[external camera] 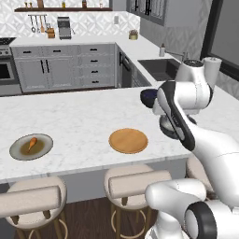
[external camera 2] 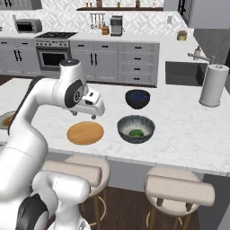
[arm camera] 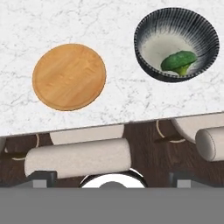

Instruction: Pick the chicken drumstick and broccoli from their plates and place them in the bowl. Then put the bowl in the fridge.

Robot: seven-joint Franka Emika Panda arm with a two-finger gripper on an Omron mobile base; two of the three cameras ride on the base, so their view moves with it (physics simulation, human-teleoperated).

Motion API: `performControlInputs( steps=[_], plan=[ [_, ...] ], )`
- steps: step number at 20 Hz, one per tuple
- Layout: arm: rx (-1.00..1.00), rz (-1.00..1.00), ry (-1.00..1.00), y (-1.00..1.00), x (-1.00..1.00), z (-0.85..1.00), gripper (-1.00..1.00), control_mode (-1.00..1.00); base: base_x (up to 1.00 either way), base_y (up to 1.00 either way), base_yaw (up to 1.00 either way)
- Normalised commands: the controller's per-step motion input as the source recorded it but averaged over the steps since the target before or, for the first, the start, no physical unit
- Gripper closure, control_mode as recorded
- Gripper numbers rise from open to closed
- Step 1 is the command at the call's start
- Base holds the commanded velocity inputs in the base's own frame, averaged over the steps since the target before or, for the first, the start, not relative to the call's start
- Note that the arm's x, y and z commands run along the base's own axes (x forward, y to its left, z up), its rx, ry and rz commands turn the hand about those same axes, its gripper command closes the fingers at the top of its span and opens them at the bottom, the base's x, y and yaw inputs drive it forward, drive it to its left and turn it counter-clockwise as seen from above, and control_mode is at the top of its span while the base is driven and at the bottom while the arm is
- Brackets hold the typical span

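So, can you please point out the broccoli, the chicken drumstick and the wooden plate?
broccoli [arm camera: 178, 61]: hand view, middle of the floret, inside the bowl.
chicken drumstick [external camera: 31, 143]: left base view, middle of the meat.
wooden plate [external camera 2: 85, 133]: right base view, centre of the disc.

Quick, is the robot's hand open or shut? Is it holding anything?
Gripper: open, holding nothing. The broccoli lies in the bowl.

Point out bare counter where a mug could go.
Bare marble lies between the grey plate with the drumstick and the wooden plate. More lies between the patterned bowl and the paper towel roll. Crowded around the navy bowl.
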Motion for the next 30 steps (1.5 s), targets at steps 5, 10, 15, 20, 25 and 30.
performControlInputs(
  steps=[5, 10, 15, 20, 25, 30],
  plan=[
    [0.00, 0.00, 0.00, 0.04, -0.08, 0.00, -1.00, -1.00, 0.00, 0.00, 0.00],
    [0.00, 0.01, 0.00, 0.05, 0.00, 0.00, -1.00, -1.00, 0.00, 0.00, 0.00],
    [0.00, 0.00, 0.00, 0.00, 0.00, 0.00, -1.00, 1.00, -0.06, 0.74, 0.05],
    [0.00, 0.00, 0.00, 0.00, 0.00, 0.00, -1.00, 1.00, 0.00, 1.00, 0.02],
    [0.00, 0.00, 0.00, 0.00, 0.00, 0.00, -1.00, 1.00, 0.04, 1.00, 0.01],
    [0.00, 0.00, 0.00, 0.00, 0.00, 0.00, -1.00, 1.00, 0.26, 0.69, 0.01]
  ],
)
